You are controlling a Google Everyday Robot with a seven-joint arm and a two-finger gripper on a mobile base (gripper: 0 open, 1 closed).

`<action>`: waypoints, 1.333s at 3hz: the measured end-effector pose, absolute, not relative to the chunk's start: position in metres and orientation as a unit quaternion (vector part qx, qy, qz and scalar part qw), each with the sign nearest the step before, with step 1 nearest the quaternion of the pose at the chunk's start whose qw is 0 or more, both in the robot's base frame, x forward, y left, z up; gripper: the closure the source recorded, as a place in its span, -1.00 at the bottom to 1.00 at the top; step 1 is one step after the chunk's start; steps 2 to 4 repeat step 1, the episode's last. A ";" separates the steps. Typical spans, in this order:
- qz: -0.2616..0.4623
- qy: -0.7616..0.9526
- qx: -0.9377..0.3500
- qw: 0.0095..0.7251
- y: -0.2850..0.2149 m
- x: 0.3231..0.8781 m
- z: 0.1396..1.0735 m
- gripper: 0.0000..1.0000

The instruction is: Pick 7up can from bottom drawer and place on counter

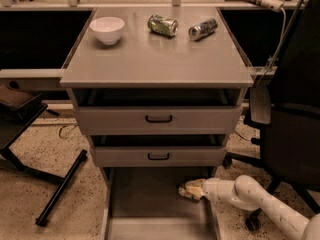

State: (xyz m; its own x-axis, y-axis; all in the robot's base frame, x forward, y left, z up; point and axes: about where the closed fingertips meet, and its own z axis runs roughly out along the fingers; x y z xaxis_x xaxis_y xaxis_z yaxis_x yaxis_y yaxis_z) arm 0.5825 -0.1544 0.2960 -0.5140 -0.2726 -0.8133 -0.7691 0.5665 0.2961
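The bottom drawer (147,196) is pulled out at the foot of the cabinet, its grey floor bare. My gripper (192,190) reaches in from the right on a white arm, at the drawer's right wall. It is shut on the 7up can (186,192), a small pale mottled can held just above the drawer floor. The counter (150,59) is the broad grey top above.
On the counter stand a white bowl (107,29), a darker green can (162,25) and a silver can (203,28), both lying down. Two upper drawers (159,118) are slightly open. A black chair (295,114) stands right, black stand legs (60,189) left.
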 end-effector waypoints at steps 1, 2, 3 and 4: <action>0.334 0.803 -0.324 0.371 -0.154 0.582 0.296 0.63; 0.334 0.803 -0.324 0.371 -0.154 0.582 0.296 0.63; 0.334 0.803 -0.324 0.371 -0.154 0.582 0.296 0.63; 0.334 0.803 -0.324 0.371 -0.154 0.582 0.296 0.63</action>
